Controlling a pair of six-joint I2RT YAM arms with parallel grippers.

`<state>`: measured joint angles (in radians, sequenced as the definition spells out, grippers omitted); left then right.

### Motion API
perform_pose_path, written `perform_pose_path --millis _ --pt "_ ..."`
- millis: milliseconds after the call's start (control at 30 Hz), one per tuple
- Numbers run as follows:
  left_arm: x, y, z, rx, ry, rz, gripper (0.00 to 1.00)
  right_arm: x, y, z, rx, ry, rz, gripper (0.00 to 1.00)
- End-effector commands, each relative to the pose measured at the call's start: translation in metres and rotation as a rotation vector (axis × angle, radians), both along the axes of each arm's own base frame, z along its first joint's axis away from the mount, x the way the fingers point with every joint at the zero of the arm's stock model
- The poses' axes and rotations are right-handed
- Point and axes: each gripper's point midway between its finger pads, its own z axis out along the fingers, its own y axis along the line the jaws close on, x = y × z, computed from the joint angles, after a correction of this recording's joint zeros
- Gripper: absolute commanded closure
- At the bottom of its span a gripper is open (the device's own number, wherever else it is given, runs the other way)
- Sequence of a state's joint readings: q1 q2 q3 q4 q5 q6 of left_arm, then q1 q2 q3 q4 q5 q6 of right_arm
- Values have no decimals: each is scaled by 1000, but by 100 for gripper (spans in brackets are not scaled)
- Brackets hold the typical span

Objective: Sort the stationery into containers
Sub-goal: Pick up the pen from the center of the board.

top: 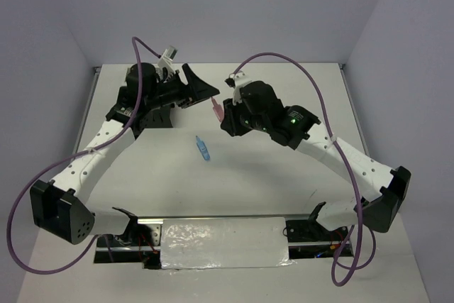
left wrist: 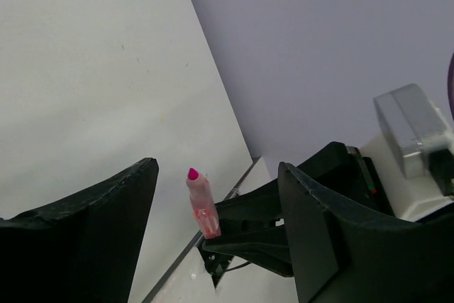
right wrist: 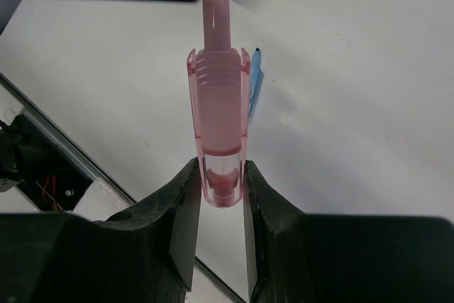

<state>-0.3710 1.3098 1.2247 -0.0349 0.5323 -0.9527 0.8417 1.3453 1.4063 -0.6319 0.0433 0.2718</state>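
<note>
Over white table (top: 284,189), right gripper (right wrist: 221,172) pinches pink marker (right wrist: 221,104); left gripper (left wrist: 217,169) gapes.

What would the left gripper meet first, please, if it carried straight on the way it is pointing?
Probably the pink highlighter held out by the right gripper: it stands in line between the left gripper's open fingers, though depth is unclear.

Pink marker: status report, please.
Right claw shut on translucent pink marker. Left claw open at its tip. Blue marker on white table, clear of both.
</note>
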Motion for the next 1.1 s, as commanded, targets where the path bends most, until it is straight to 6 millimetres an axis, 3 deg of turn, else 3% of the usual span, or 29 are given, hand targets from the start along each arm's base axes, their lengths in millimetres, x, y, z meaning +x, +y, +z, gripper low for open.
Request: perform_pose_path --millis 0,100,200,367,400,500,667,800,900,1067 --pt "-3 -8 9 -29 -41 -38 19 0 -1 37 48 -61 -8 100" --pt "-5 -12 7 -25 -38 -50 20 2 0 39 45 -63 -13 100" --pt "-6 -15 8 -31 -41 -60 29 4 2 41 38 -66 -13 100" --pt "-5 -19 12 -47 -41 -65 65 7 5 39 23 -57 -6 100" --pt "-5 -20 11 -41 -40 -68 80 8 5 38 22 -57 -8 100" --pt "-3 -21 10 -35 -36 -70 100 8 6 38 16 -52 -7 100" --pt "2 -15 12 -10 -52 -27 100 3 5 36 25 -56 11 100" --pt "13 0 24 12 -80 54 100 -10 -1 22 -1 -43 45 100" --pt "26 20 39 -52 -97 128 100 -24 -6 -7 -29 0 68 100" --pt "33 31 53 -99 -121 163 100 -37 -7 -19 -2 24 78 100"
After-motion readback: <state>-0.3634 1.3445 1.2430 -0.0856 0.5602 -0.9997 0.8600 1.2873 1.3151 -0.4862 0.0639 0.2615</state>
